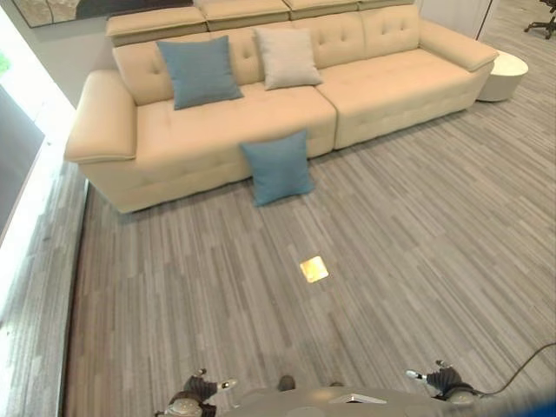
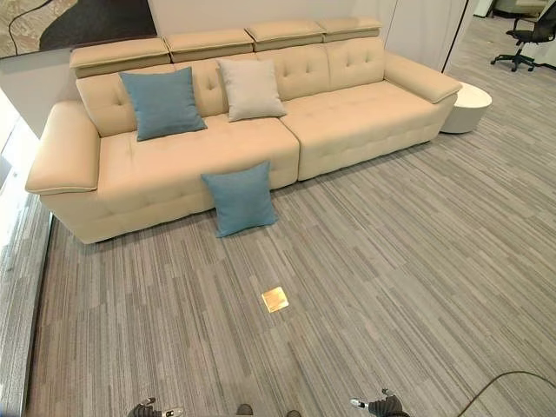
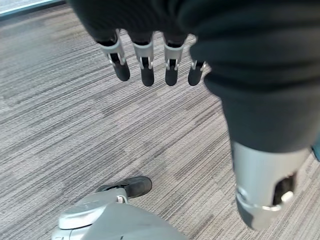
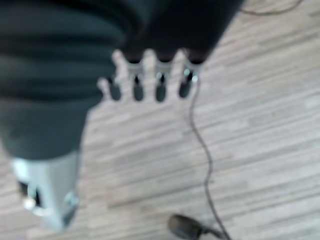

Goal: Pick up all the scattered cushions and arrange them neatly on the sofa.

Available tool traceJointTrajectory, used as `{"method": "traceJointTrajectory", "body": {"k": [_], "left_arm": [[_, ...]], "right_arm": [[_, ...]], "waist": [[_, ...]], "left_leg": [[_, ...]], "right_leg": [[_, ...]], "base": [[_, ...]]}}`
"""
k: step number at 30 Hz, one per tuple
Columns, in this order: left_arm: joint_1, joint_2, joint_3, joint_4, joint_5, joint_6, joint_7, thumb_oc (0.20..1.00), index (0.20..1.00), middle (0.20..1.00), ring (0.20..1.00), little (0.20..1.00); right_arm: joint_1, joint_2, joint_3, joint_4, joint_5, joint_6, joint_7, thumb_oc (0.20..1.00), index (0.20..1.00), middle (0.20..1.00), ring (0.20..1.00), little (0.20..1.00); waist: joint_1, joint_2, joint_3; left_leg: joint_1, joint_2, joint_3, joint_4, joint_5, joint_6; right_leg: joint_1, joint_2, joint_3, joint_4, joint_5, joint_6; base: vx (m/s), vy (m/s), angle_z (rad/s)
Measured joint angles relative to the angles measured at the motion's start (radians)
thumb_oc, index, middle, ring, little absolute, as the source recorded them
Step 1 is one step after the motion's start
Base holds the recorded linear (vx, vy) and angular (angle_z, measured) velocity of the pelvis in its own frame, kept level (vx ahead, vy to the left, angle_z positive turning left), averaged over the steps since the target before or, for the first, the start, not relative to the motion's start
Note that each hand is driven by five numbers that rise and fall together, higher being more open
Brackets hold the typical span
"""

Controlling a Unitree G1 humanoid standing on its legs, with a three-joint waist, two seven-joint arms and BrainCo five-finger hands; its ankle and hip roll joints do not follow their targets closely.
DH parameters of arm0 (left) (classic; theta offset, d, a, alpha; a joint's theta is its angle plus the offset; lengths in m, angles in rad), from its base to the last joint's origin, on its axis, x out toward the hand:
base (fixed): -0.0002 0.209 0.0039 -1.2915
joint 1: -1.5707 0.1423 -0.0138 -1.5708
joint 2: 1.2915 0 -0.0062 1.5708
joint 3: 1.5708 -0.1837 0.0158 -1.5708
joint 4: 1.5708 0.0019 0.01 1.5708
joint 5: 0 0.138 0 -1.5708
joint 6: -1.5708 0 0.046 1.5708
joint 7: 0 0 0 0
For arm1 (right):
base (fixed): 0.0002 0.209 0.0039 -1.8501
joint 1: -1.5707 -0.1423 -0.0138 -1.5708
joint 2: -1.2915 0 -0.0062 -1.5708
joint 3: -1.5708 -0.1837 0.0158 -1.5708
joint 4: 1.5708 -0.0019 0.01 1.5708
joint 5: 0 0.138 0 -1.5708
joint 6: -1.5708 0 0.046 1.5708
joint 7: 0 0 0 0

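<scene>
Nearest the camera, the left hand (image 3: 150, 65) and the right hand (image 4: 150, 85) hang low at the robot's sides over the grey striped carpet (image 1: 417, 252), well apart from each other; each holds nothing, its fingers straight and relaxed. Farther out, a small yellow square patch (image 1: 314, 268) lies on the carpet. Beyond it, one blue cushion (image 1: 277, 167) stands on the carpet, tilted back against the front of the beige sofa (image 1: 382, 82) near the sofa's middle, its face turned toward the camera. On the sofa's left seat, a second blue cushion (image 1: 199, 71) leans upright against the backrest; just beside it to the right leans a beige cushion (image 1: 287, 58). A round white side table (image 1: 506, 74) stands at the sofa's right end.
</scene>
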State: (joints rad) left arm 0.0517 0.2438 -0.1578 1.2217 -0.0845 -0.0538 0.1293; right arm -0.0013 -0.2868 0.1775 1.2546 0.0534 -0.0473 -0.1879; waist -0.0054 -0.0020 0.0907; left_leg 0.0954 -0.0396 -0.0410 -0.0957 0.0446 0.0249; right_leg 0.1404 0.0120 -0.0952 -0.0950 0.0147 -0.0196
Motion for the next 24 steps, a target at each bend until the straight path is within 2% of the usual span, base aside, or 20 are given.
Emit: {"method": "traceJointTrajectory", "body": {"k": [12, 24], "left_arm": [[0.001, 0.0, 0.0, 0.0, 0.0, 0.001, 0.0, 1.0, 1.0, 1.0, 1.0, 1.0], [-0.002, 0.001, 0.0, 0.0, 0.036, 0.007, 0.0, 1.0, 1.0, 1.0, 1.0, 1.0]], "right_arm": [[0.0, 0.0, 0.001, 0.001, 0.0, 0.009, 0.009, 1.0, 1.0, 1.0, 1.0, 1.0], [-0.001, 0.0, 0.014, 0.001, -0.01, 0.02, 0.009, 1.0, 1.0, 1.0, 1.0, 1.0]], "waist": [[0.003, -0.002, -0.005], [0.009, -0.017, 0.0]], "left_leg": [[-0.002, 0.0, 0.002, 0.0, 0.0, 0.0], [-0.001, 0.0, 0.004, 0.0, 0.0, 0.001]], "right_leg": [[-0.003, 0.0, 0.0, 0.0, -0.002, -0.003], [-0.011, 0.0, 0.001, 0.0, -0.002, -0.003]], "base": [[0.0, 0.0, 0.0], [0.01, 0.013, -0.01]]}}
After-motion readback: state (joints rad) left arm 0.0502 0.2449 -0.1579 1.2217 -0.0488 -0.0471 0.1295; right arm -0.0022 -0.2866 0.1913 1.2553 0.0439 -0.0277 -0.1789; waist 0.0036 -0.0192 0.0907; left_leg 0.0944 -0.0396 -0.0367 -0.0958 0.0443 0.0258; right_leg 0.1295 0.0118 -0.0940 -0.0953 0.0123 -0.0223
